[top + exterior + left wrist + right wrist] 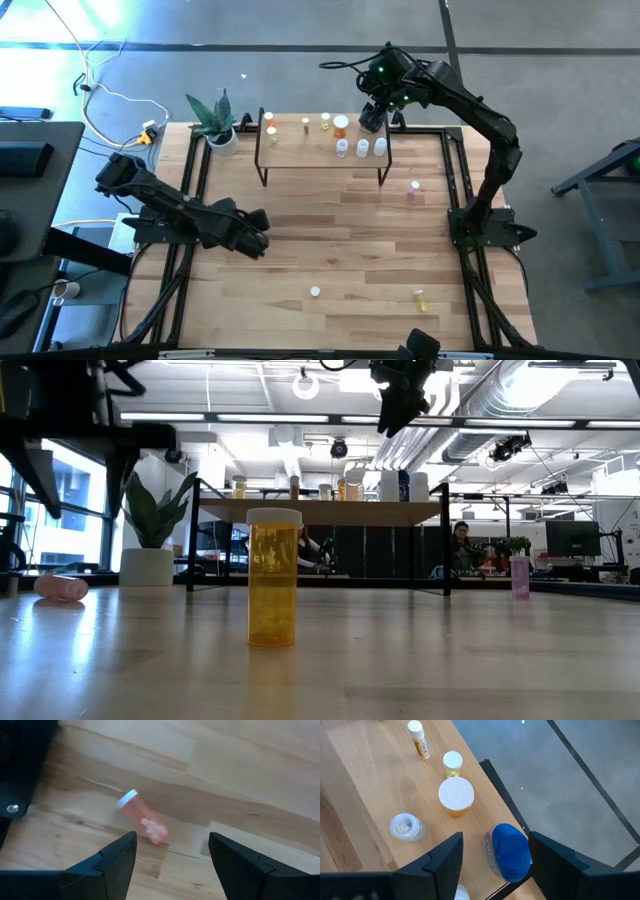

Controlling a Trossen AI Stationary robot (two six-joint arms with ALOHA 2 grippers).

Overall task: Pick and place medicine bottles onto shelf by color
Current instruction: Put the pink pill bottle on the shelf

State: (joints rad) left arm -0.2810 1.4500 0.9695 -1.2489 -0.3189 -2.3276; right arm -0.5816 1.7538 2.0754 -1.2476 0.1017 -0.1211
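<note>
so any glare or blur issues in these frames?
High view: bright glare at the picture's top left, washing out the floor beside the table. Low view: backlit by ceiling lights and windows; the yellow bottle is sharp. Left wrist view: the lying pink bottle looks soft. Right wrist view: evenly lit, blue bottle clear.

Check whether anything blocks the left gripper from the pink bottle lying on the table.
Nothing visible does. The left gripper is open, and the pink bottle lies on its side on bare table just ahead of its fingers.

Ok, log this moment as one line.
left gripper: open above lying pink bottle | right gripper: open over blue bottle on shelf
</note>
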